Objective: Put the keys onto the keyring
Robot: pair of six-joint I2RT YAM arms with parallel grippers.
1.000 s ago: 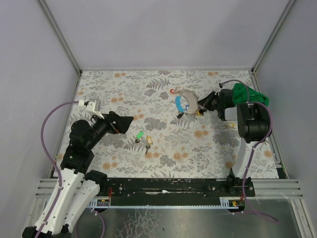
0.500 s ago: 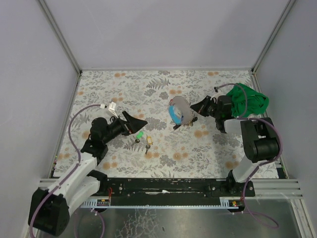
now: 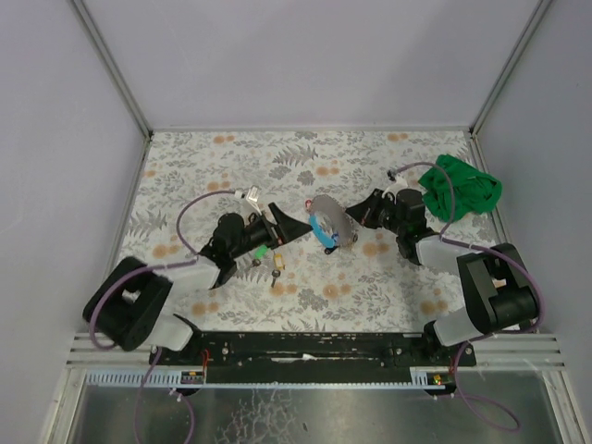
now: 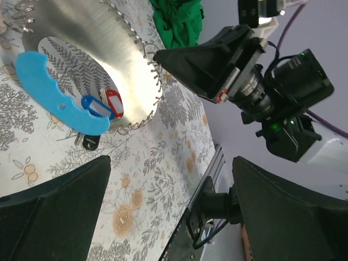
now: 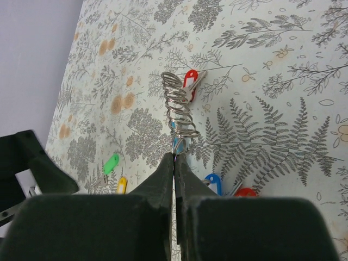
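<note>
— Where are the keys?

— The green key [image 3: 263, 252] and the yellow key [image 3: 277, 265] lie close together on the table [image 3: 185, 166]. They are in the same spot as a second ago, just in front of the left gripper [image 3: 294, 224] and touched by nothing.

— What is that gripper doing?

— Its fingers stand wide apart and hold nothing. A second ago it was over the left part of the table. The arm has since dropped low and reached toward the middle, so the tips are now near the keyring [image 3: 330, 215].

— Who has the keyring?

— The right gripper [image 3: 351, 215]. Its wrist camera shows both fingers pressed together on the thin metal edge.

— Has the keyring moved?

— Yes. It was farther back and more to the right. Now it is nearer the middle and the front, between the two grippers. Its flat face and blue tag [image 3: 319, 228] are turned toward the left gripper.

— Anything else?

— The green cloth [image 3: 460, 185] lies at the right side, and the right arm has risen higher beside it.
</note>
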